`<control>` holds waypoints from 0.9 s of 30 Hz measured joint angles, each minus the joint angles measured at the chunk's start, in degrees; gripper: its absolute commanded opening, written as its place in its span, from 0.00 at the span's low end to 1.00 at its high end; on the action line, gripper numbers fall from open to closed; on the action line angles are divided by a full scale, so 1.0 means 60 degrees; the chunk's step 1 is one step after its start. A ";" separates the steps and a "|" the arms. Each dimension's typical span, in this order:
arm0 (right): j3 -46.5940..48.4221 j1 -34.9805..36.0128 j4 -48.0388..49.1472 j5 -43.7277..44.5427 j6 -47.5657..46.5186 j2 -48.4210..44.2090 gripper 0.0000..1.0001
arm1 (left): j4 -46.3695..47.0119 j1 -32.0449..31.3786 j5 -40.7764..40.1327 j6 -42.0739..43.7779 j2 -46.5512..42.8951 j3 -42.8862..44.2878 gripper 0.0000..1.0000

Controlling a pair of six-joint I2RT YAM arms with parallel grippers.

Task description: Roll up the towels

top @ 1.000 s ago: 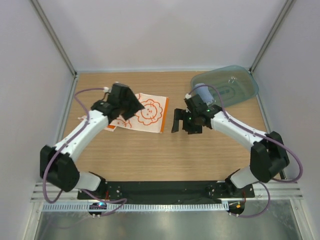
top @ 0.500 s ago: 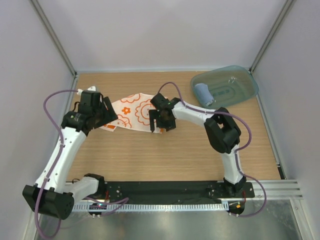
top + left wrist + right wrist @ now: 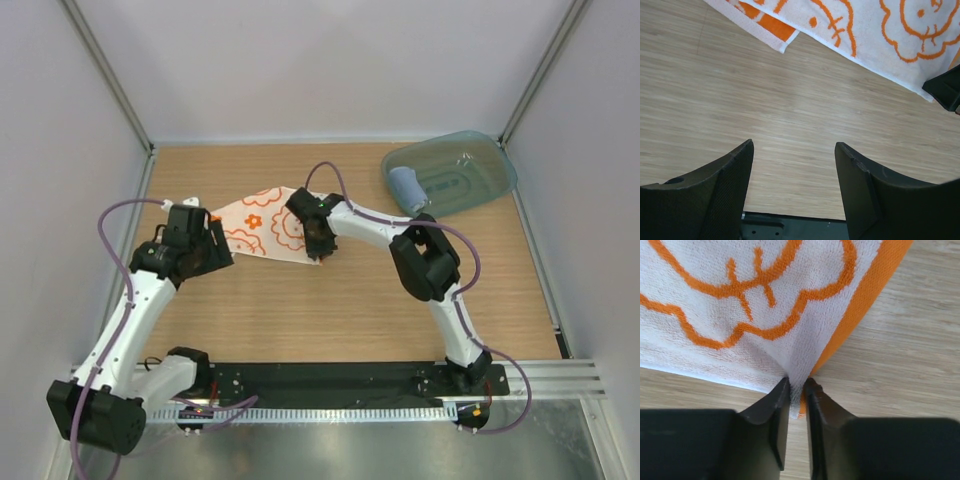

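Observation:
The white towel (image 3: 262, 222) with orange prints lies spread on the wooden table, left of centre. My right gripper (image 3: 318, 241) is at its near right corner. In the right wrist view the jaws (image 3: 797, 382) are shut on that orange-edged corner of the towel (image 3: 765, 305), which puckers between them. My left gripper (image 3: 205, 250) hovers at the towel's near left end. It stands open (image 3: 794, 145) over bare wood, with the towel (image 3: 880, 30) just beyond its fingertips. The light blue towel (image 3: 406, 185) lies rolled in the tray.
The translucent teal tray (image 3: 475, 170) sits at the back right corner. Grey walls close in the table on three sides. The black base rail (image 3: 330, 378) runs along the near edge. Part of the right gripper (image 3: 945, 90) shows in the left wrist view.
My right gripper swung left from mid-table to the towel's corner and shut on it. My left gripper came off the towel, moving left and nearer. The towel lies much as it did before.

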 measured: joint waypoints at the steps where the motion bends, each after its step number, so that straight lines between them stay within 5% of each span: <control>1: -0.0011 0.0000 0.0000 0.0018 0.0004 0.0000 0.17 | 0.0015 0.0000 0.0000 0.0011 0.0004 0.0000 0.66; 4: -0.0233 0.0004 0.0131 0.0127 0.0015 -0.0142 0.01 | 0.0015 0.0000 -0.0015 0.0029 0.0051 0.0000 0.66; 27: -0.4575 -0.0219 0.0066 0.0543 -0.0204 -0.5646 0.01 | 0.0616 0.0754 -0.0229 -0.2412 0.1741 -0.0521 0.65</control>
